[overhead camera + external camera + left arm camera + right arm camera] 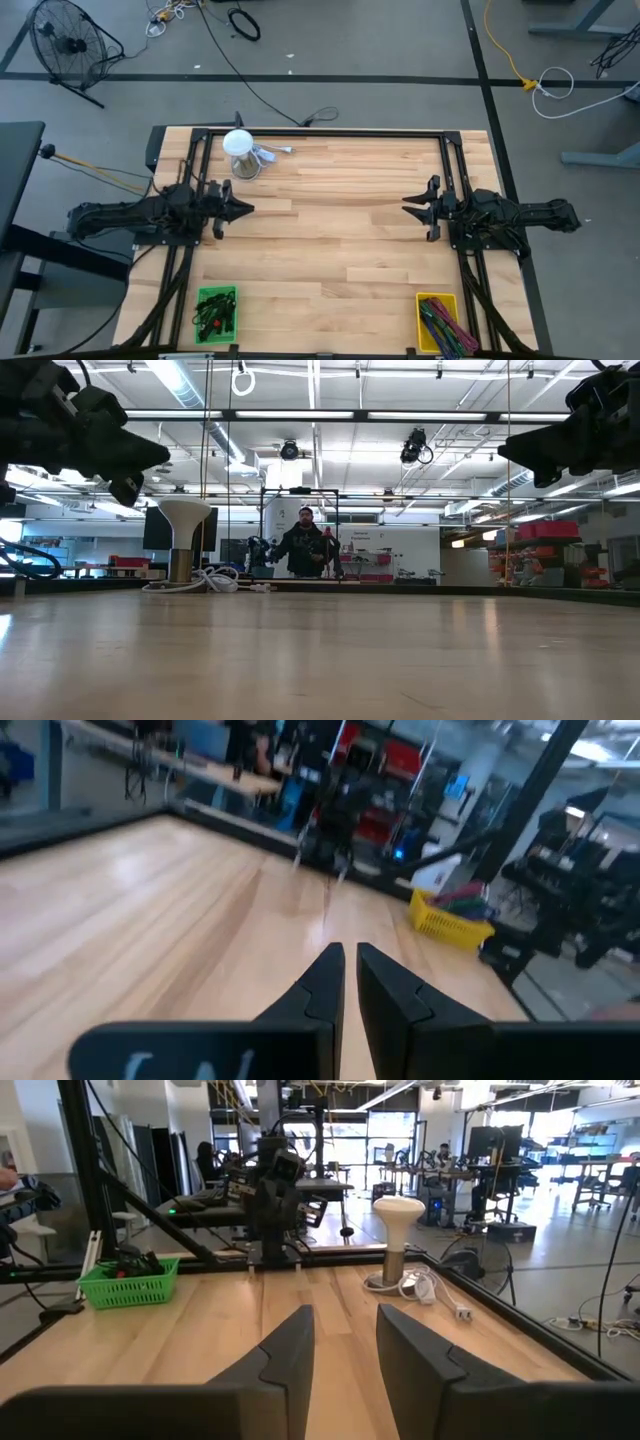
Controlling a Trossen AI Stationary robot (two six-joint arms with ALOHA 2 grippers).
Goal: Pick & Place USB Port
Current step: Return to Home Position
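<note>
A white mushroom-shaped stand (240, 150) is upright on its foot at the table's far left, also in the low view (185, 530) and the right wrist view (397, 1230). A white cable with a mains plug (432, 1288) lies coiled at its foot. I cannot pick out a USB port on its own. My left gripper (245, 210) hovers level over the table's left side, its fingers (325, 980) almost together with nothing between them. My right gripper (408, 205) hovers level over the right side, open and empty (345, 1315). Each gripper points at the other across the bare middle.
A green basket (216, 312) with dark parts sits at the near left. A yellow basket (440, 322) with coloured cables sits at the near right. A black frame (320, 132) runs along the table's edges. A person (305, 545) stands far behind the table.
</note>
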